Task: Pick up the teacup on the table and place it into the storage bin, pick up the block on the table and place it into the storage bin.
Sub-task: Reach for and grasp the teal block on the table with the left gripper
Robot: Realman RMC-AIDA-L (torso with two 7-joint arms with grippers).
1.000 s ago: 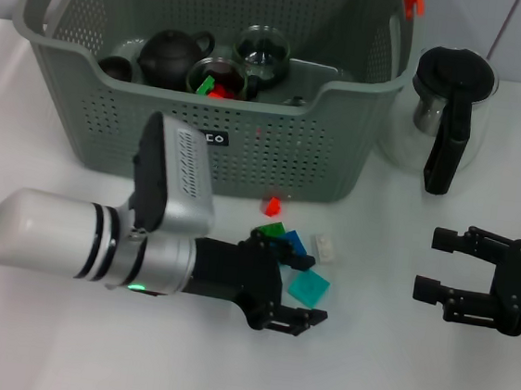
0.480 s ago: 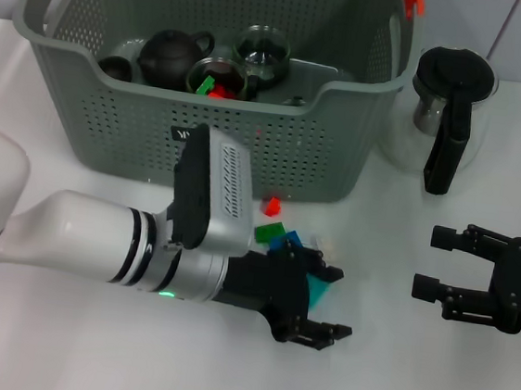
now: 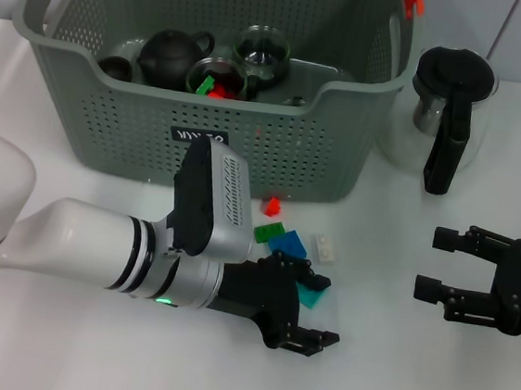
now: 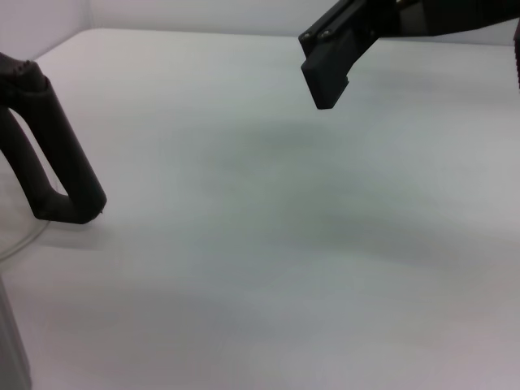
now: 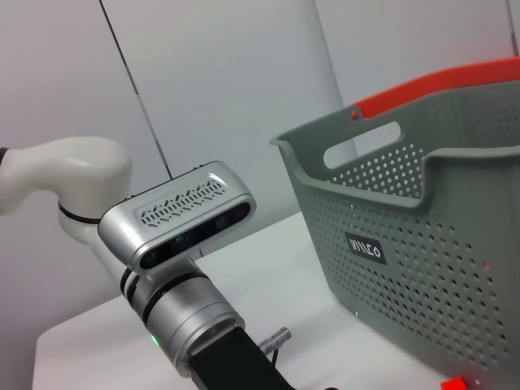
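Head view: five blocks point(image 3: 289, 244) by storage bin point(image 3: 247, 147); left gripper point(image 3: 310, 309), right gripper point(image 3: 441, 264) fingers apart

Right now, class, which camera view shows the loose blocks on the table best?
The head view: the blocks lie in front of the storage bin, beside the left gripper. The right wrist view catches only a red scrap at its edge; the left wrist view shows none.
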